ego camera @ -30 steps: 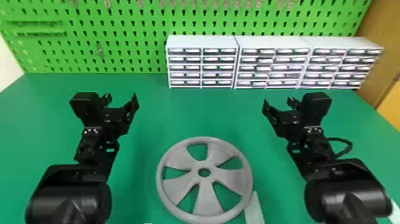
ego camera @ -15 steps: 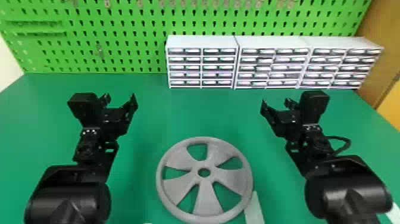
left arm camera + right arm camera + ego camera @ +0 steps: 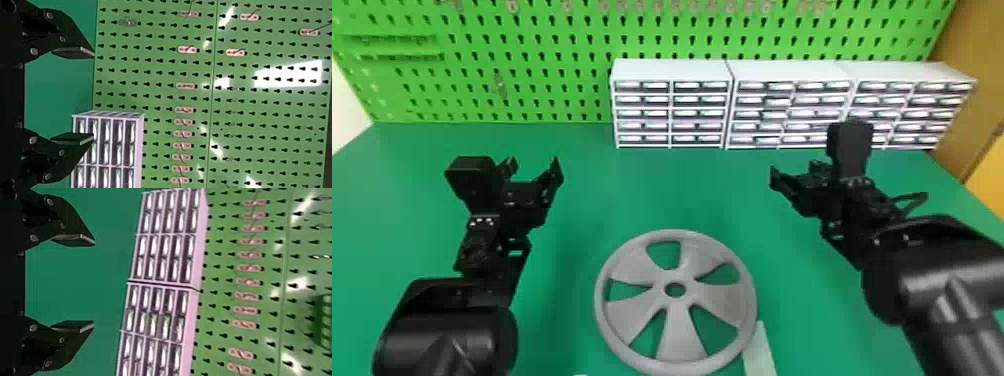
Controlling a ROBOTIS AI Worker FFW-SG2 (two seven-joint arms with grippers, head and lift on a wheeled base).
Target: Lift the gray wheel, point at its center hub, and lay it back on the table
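Observation:
The gray wheel [image 3: 677, 328] lies flat on the green table [image 3: 662, 195], its round center hub [image 3: 675, 289] facing up, in the head view. Up and to the left of it there is my left gripper [image 3: 534, 165], open and empty. My right gripper [image 3: 794, 172], also open with nothing held, is beyond the wheel to the right. Neither touches the wheel. In the left wrist view, two spread fingers belong to my left gripper [image 3: 94, 96]; the right wrist view has my right gripper [image 3: 94, 283] with a wide gap.
White drawer cabinets [image 3: 672, 69] stand along the back of the table before a green pegboard [image 3: 482, 75]. A pale flat strip [image 3: 759, 350] lies against the wheel's lower right rim. An orange-brown panel [image 3: 977, 95] is at the far right.
My right arm has shifted and its gripper has risen slightly, now overlapping the cabinets in the head view. The left arm has moved only slightly. The wheel has stayed in place.

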